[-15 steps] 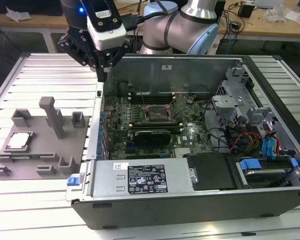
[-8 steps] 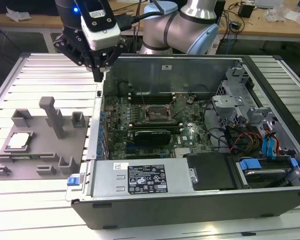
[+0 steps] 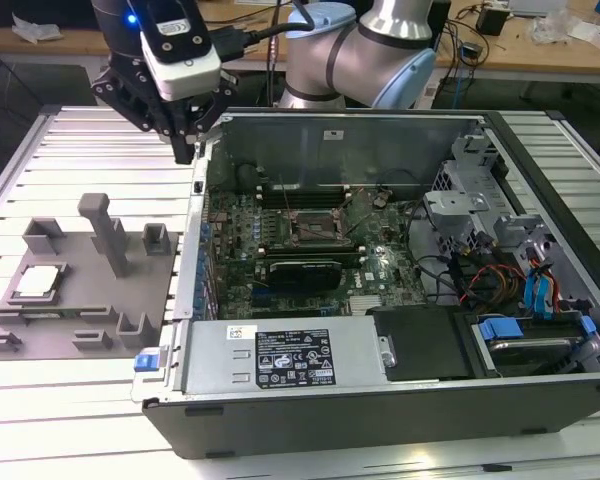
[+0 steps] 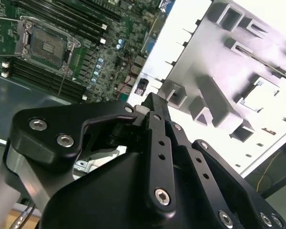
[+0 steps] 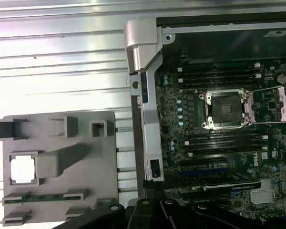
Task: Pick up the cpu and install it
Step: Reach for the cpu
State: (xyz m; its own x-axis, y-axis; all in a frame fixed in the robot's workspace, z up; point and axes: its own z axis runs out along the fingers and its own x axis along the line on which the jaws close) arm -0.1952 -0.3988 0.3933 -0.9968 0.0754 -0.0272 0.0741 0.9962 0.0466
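Note:
The cpu [image 3: 37,281] is a pale square chip lying flat in a recess at the near-left of the grey tray [image 3: 85,300]; in the first wrist view the cpu [image 5: 23,169] sits in the tray [image 5: 86,138]. My gripper [image 3: 186,148] hangs high above the slatted table, beyond the tray and just outside the computer case's left wall, its fingers drawn together with nothing between them. In the second wrist view the gripper [image 4: 152,102] points down toward the case edge. The motherboard socket [image 3: 314,224] lies with its metal frame lifted [image 5: 227,109].
The open computer case [image 3: 380,400] lies on its side at the exterior view's right, with drive cages and cables [image 3: 500,270] inside. The tray carries an upright post [image 3: 107,232] and several blocks. A power supply [image 3: 285,355] runs along the case's near side.

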